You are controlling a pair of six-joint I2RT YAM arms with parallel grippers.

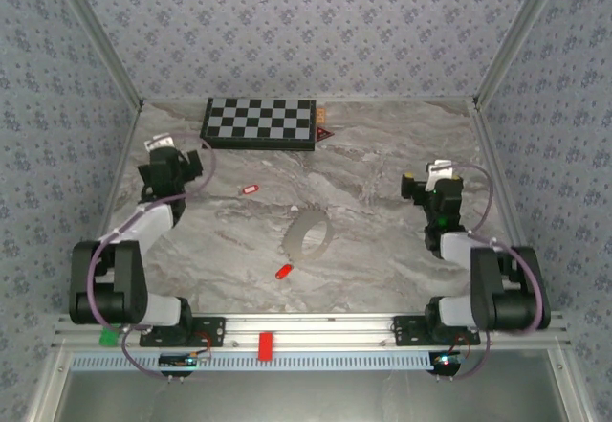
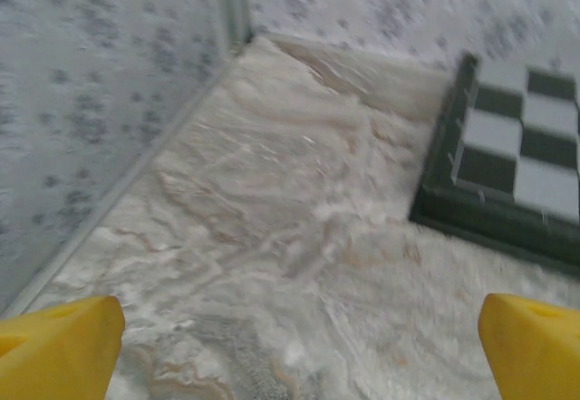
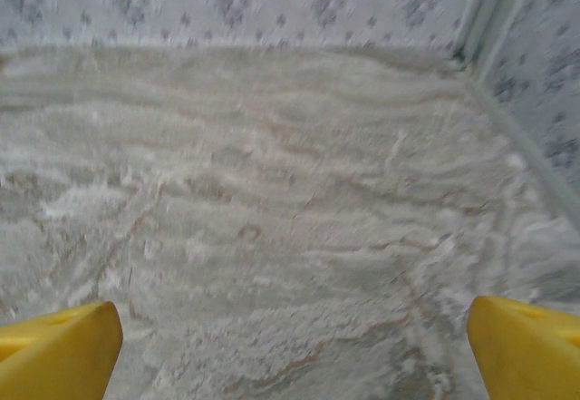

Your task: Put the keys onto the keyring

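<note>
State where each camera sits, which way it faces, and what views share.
Top external: above, behind left arm and right arm; looks down on table, keys, keyring, checkerboard.
Left wrist: on left arm, faces far-left corner and checkerboard; open left gripper, yellow fingertips show.
Right wrist: on right arm, faces far-right corner; open right gripper, fingertips show.
Shared: checkerboard, top and left wrist.

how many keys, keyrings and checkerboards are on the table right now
keys: 2
keyring: 1
checkerboard: 1
total: 4
</note>
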